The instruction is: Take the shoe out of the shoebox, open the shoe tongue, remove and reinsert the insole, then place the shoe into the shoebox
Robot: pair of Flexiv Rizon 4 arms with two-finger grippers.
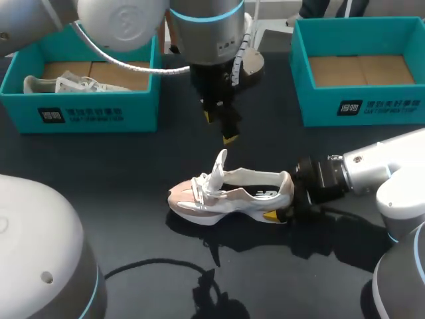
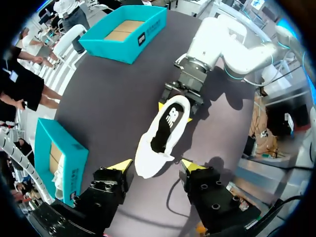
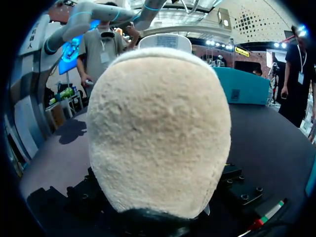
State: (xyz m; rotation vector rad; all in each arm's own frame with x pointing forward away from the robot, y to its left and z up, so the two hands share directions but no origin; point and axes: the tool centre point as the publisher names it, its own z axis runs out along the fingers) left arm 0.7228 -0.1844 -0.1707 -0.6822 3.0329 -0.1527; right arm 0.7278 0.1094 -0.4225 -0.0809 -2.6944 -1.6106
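The shoe [image 1: 229, 196] lies on its sole in the middle of the dark table [image 1: 133, 199], out of either box, toe toward my left and heel toward my right. The right gripper [image 1: 287, 198] is clamped on the heel from the side, one yellow tip on each flank. In the right wrist view the fuzzy heel collar fills the space between its fingers. The left gripper [image 1: 220, 127] hangs above the shoe with its fingers spread and nothing in them. In the left wrist view the shoe sits directly ahead of it, toe end nearest and in line with the gap between the tips, not touching either.

The tongue [image 1: 219, 166] stands up and forward over the laces, so I judge the opening step done or nearly so, and taking out the insole [image 2: 168, 126] is the step in hand. The insole shows as the dark lining in the mouth of the shoe and looks seated.

The next move calls for the left gripper to come down into the opening behind the tongue. It would then pinch an edge of the insole near the heel and peel it up while the right gripper keeps the shoe steady.

The left shoebox [image 1: 86, 109] holds another shoe [image 1: 60, 83]. The right shoebox [image 1: 358, 106] shows only its cardboard floor. Both stand well apart from the shoe.
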